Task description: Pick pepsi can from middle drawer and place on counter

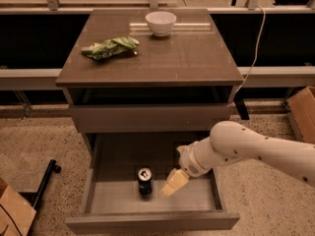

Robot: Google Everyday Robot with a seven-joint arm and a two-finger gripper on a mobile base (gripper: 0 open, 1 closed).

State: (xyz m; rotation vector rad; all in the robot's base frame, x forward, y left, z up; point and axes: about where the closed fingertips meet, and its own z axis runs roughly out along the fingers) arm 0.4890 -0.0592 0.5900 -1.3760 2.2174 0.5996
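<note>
Dark blue with a silver top, the pepsi can (144, 182) is standing upright on the grey floor of the open middle drawer (147, 221), near its front. A white arm (256, 149) is reaching in from the right, its gripper (174, 182) hanging just beside the can and angled toward it, likely lining up a grasp; it is wide open. Above, the glossy brown counter (187, 58) is carrying a white bowl (161, 22) and a green packet (110, 47). Speckled flooring (44, 146) is surrounding the cabinet.
</note>
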